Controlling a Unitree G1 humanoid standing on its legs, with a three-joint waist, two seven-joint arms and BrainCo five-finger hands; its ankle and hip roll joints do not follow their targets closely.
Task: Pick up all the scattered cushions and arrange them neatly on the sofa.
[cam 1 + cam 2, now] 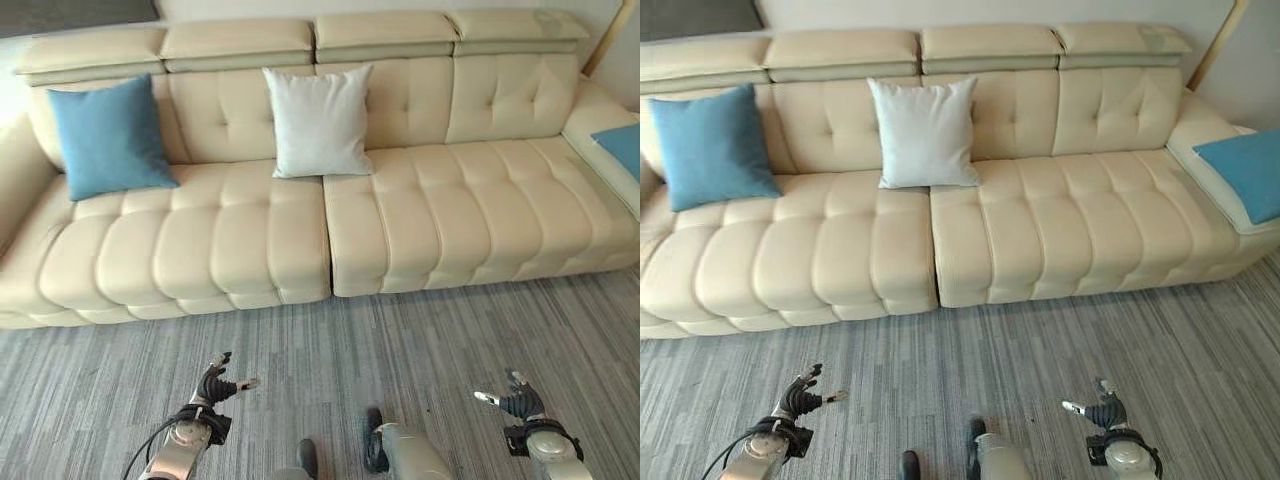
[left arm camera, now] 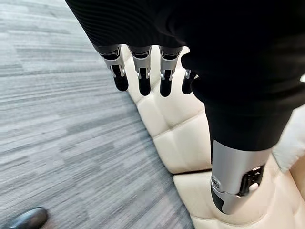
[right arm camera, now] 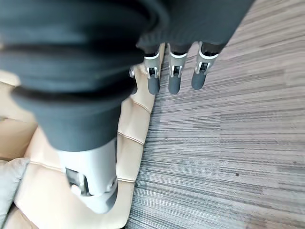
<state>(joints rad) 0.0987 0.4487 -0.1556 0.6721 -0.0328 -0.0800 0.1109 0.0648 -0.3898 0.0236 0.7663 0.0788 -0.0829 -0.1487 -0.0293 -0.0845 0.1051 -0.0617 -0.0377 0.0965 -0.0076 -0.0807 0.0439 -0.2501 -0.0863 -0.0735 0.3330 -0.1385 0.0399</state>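
The fingers (image 2: pixel 140 76) of the left hand (image 1: pixel 214 385) and of the right hand (image 1: pixel 514 399) hang relaxed and empty over the grey carpet (image 1: pixel 330 350), well short of the sofa (image 1: pixel 400 230) front edge. A blue cushion (image 1: pixel 108 136) and a white cushion (image 1: pixel 318 121) lean upright against the backrest; another blue cushion (image 1: pixel 1245 172) lies on the right arm, leaving the right seats open.
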